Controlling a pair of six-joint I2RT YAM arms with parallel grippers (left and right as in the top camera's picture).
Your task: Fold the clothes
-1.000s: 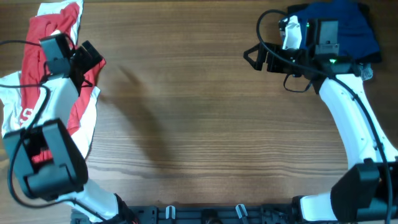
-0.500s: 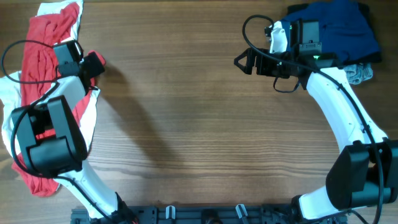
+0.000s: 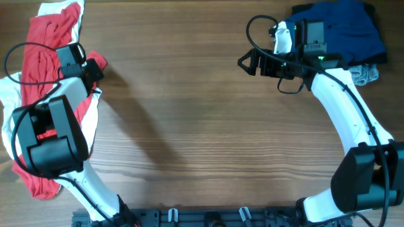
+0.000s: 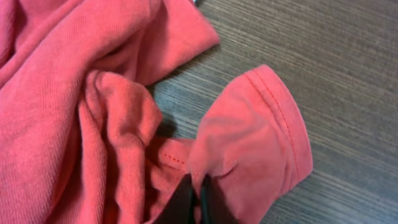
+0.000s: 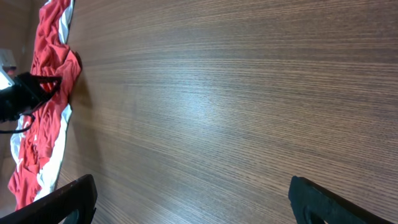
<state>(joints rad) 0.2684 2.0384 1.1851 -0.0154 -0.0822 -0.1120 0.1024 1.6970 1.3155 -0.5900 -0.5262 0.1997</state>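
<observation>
The red T-shirt (image 3: 39, 60) lies crumpled at the table's left edge on top of a white shirt (image 3: 9, 94). My left gripper (image 3: 95, 65) is at the shirt's right side, shut on a pinch of red fabric beside the sleeve (image 4: 261, 137); its fingertips (image 4: 189, 202) press together in the cloth. My right gripper (image 3: 248, 62) hangs open over bare wood at the upper right, its two fingers (image 5: 65, 199) wide apart with nothing between them. A dark blue piece (image 3: 353, 28) and a grey piece (image 3: 367, 74) lie behind the right arm.
The wooden table (image 3: 202, 126) stretches bare between the two arms. The red T-shirt (image 5: 53, 68) and white cloth also show far off in the right wrist view. The arm bases stand at the front edge.
My left gripper went from open to shut on the red fabric after settling onto the shirt's right edge. The right arm slid a little left a second ago, then stayed still.
</observation>
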